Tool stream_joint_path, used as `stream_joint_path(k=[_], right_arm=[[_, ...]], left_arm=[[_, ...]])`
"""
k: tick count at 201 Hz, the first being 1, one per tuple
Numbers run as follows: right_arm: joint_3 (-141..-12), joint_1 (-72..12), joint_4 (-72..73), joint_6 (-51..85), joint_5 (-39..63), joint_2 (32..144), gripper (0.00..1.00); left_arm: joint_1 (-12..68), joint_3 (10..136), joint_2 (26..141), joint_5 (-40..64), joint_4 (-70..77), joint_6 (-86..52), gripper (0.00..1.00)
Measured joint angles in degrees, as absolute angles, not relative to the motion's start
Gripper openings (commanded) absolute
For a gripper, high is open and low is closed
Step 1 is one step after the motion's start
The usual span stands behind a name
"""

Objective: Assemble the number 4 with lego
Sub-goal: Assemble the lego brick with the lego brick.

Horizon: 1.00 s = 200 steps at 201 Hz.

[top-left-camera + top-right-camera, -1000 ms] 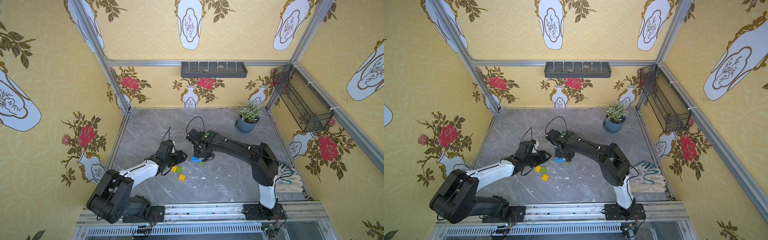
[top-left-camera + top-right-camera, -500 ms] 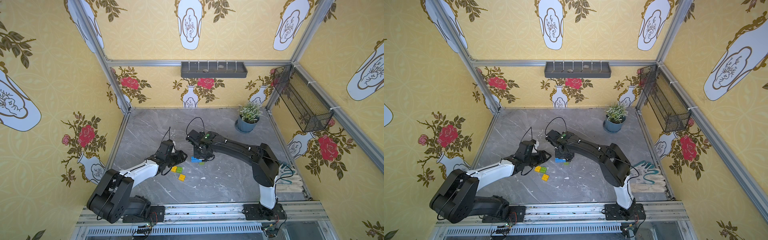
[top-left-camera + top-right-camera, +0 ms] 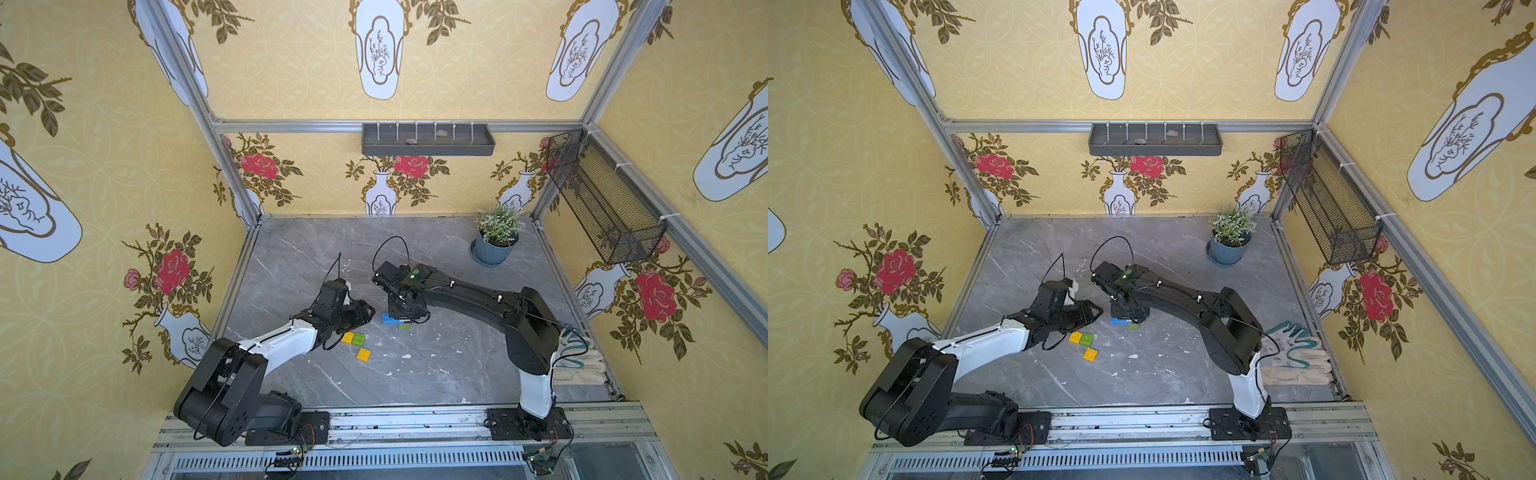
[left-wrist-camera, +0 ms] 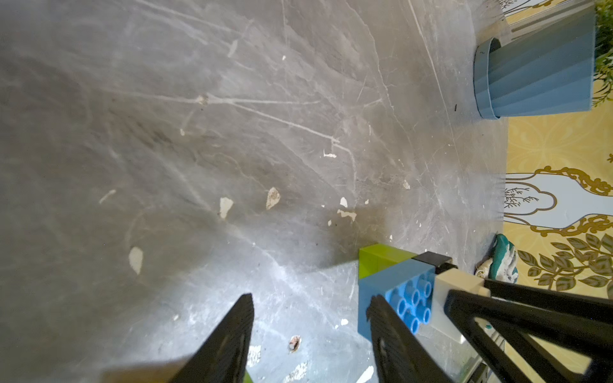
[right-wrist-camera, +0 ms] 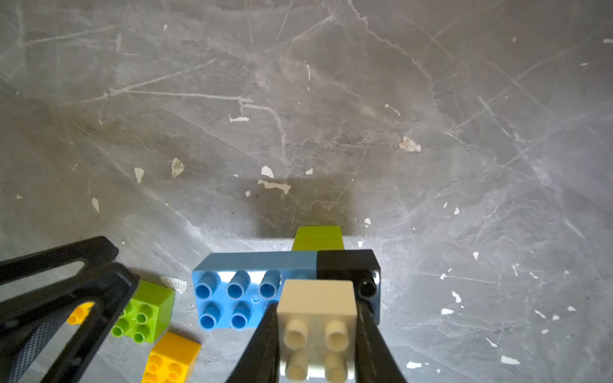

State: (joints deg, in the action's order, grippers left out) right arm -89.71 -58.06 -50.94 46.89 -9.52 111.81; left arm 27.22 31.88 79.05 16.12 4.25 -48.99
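Note:
My right gripper is shut on a white brick, studs toward the camera, over the end of the blue bar by the black brick. A lime green brick sticks out behind them. Whether the white brick is seated I cannot tell. My left gripper stands open and empty beside the blue bar's free end. In both top views the two grippers face each other over the cluster.
Three loose bricks lie near the left gripper: a yellow one, a green one and another yellow one. A potted plant stands at the back right. Work gloves lie by the right wall.

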Motion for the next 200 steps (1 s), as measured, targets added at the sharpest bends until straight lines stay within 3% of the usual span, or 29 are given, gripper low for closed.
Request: stream_joint_path(k=[93, 171, 200], right_arm=[[-90.0, -57.5, -51.3, 46.9, -9.3, 112.2, 0.13], [-82.3, -57.5, -43.9, 48.4, -9.3, 109.8, 0.12], [-83.8, -57.6, -44.9, 48.4, -9.6, 109.7, 0.17]], left_arm=[[27.2, 32.0, 79.2, 16.1, 4.3, -48.6, 0.58], [27.2, 32.0, 79.1, 16.4, 4.3, -48.6, 0.58], [27.2, 32.0, 79.1, 16.4, 4.3, -48.6, 0.59]])
